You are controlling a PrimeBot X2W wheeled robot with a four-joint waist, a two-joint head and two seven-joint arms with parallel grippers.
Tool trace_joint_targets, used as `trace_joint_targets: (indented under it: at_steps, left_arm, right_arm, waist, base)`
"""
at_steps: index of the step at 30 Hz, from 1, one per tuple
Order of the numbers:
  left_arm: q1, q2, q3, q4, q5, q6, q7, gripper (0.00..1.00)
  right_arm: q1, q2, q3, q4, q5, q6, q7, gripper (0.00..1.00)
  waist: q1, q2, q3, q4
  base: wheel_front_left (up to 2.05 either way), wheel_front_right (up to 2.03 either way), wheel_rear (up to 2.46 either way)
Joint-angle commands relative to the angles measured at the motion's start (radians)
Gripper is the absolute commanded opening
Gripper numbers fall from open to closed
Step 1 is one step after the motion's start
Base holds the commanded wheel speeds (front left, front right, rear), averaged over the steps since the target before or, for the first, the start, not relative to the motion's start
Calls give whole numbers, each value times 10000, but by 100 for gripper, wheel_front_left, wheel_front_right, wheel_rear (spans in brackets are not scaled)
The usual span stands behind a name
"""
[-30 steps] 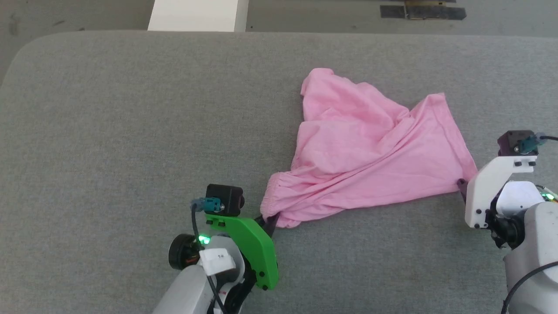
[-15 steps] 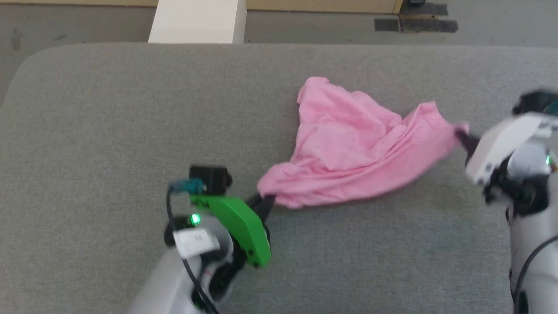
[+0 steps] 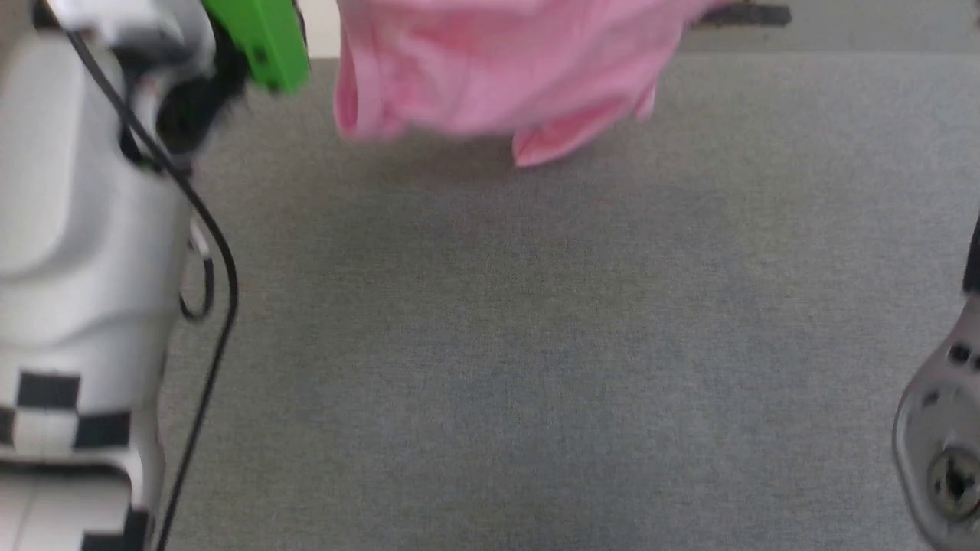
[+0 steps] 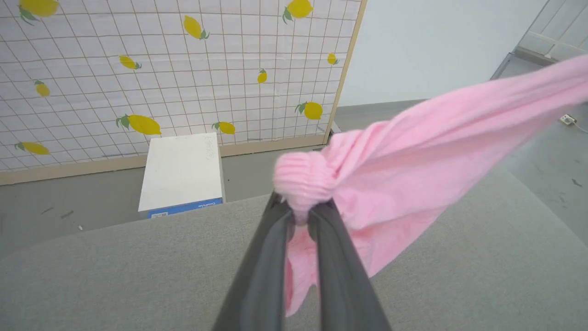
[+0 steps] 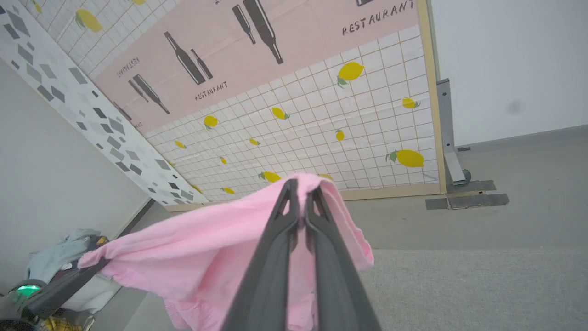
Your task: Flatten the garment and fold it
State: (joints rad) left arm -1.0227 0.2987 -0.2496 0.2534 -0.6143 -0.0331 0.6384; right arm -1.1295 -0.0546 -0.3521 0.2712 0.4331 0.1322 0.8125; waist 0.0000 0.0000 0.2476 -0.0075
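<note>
The garment [image 3: 498, 76], a light pink thin fabric piece, hangs in the air above the grey table [image 3: 536, 344], stretched between both grippers. My left gripper [image 4: 301, 215] is shut on the gathered waistband, and the garment [image 4: 413, 156] runs from it up to the right. My right gripper [image 5: 299, 193] is shut on a hemmed edge of the garment [image 5: 206, 248], which sags away to the lower left. In the right wrist view the other arm's dark fingers [image 5: 64, 280] hold the far end. The left arm's green wrist mount [image 3: 264, 38] is at the top left of the head view.
The white left arm [image 3: 76, 229] with its black cable fills the left side, and part of the right arm [image 3: 942, 444] shows at the right edge. Beyond the table stand a white box [image 4: 181, 172] and a lemon-print partition [image 4: 183, 69]. A heap of clothes [image 5: 59, 257] lies on the floor.
The right gripper has shut on the garment's edge, and both arms have lifted the garment off the table. The head camera has shifted too.
</note>
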Motion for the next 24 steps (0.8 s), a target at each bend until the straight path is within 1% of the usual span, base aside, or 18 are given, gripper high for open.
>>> trace_joint_targets:
  at_steps: [1,4,7,9,12,16,19,22,24]
  left_arm:
    - [-670,-17,19,334,244,107,-142,0]
    - [-1864,-79,33,919,667,328,-557,0]
    - [-2917,-182,149,1343,964,453,-1347,0]
    - [-3334,-202,176,1640,1099,411,-1853,0]
    - [-3533,-287,149,2077,1106,256,-2291,0]
    - [-2970,-429,128,2544,828,-109,-2726,0]
    - [-2066,-436,17,2740,547,-431,-2816,0]
    - [-986,-401,-157,2653,250,-678,-2862,0]
    - [-59,-421,-217,2489,-56,-776,-2945,0]
  right_arm:
    - [-672,15,-181,293,-308,-15,-314,0]
    - [-1971,35,-305,1027,-570,-15,-994,0]
    - [-3120,39,-217,1721,-600,-15,-1890,0]
    - [-3606,40,-163,2101,-625,-15,-2337,0]
    - [-3835,41,150,2317,-656,-15,-2534,0]
    - [-3001,42,731,1903,-373,-15,-2391,0]
    - [-1557,36,1093,1058,86,-15,-2150,0]
    - [68,-138,1287,21,711,-15,-1883,0]
    - [1339,-186,1199,-747,1232,-15,-1699,0]
  waist:
    - [0,0,744,-147]
    - [0,0,1204,-262]
    - [0,0,1583,-402]
    - [0,0,1709,-463]
    - [0,0,1825,-513]
    - [0,0,1746,-529]
    - [0,0,1447,-536]
    - [0,0,1053,-520]
    - [0,0,677,-486]
  base:
    - [0,0,0]
    - [0,0,0]
    - [0,0,0]
    - [0,0,0]
    - [0,0,0]
    - [0,0,0]
    - [0,0,0]
    - [0,0,0]
    - [0,0,0]
